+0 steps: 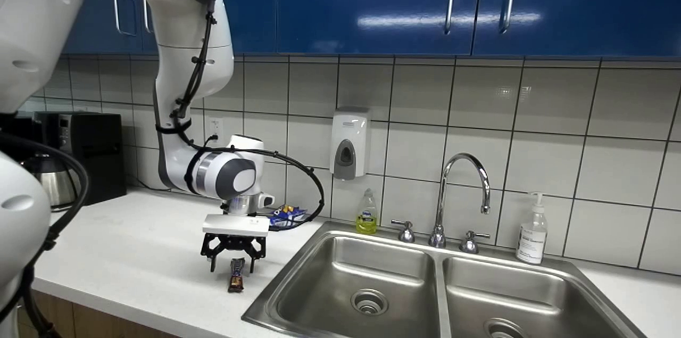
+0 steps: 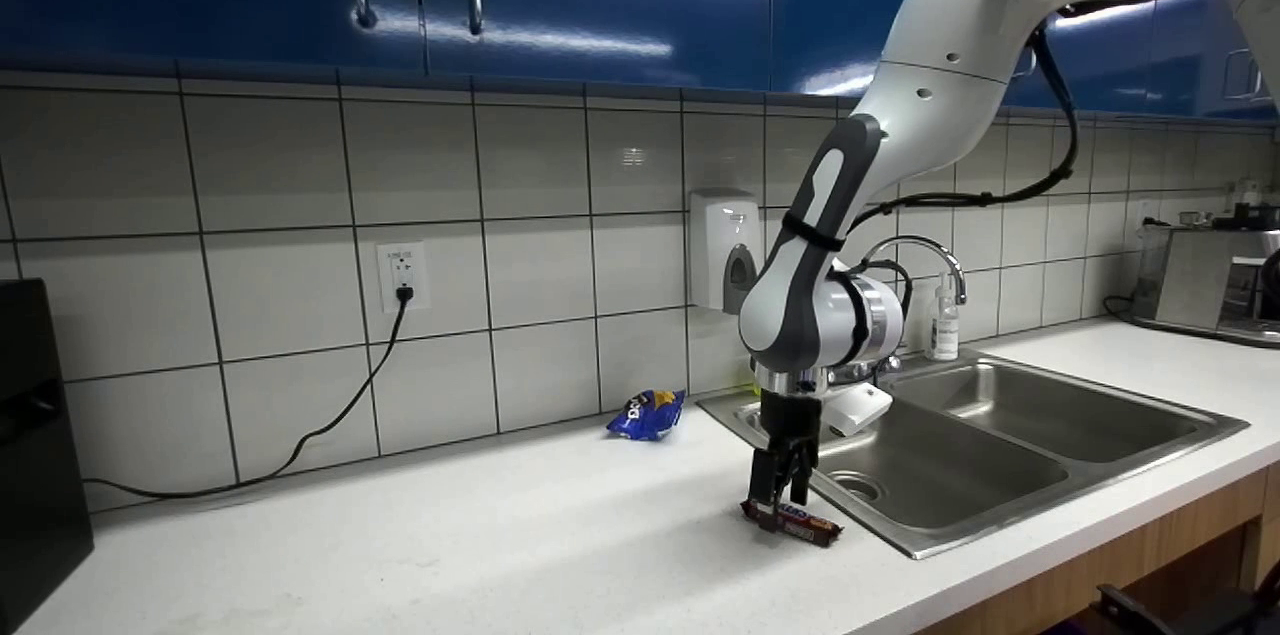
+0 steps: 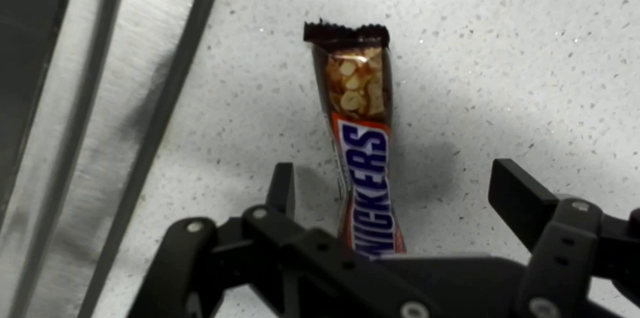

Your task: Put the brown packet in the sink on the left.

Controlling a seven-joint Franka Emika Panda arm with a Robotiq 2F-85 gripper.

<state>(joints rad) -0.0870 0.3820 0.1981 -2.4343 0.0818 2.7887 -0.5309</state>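
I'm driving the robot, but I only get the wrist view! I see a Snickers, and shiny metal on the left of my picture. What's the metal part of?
Observer: It belongs to a double sink, as both exterior views show.

Operator: Cool! My pincer covers one end of the Snickers. Where's that end?

Observer: In an exterior view it's in sight, lying on the counter.

Operator: Is anything else lying on there?

Observer: Yes, a blue bag lies back near the tiled wall.
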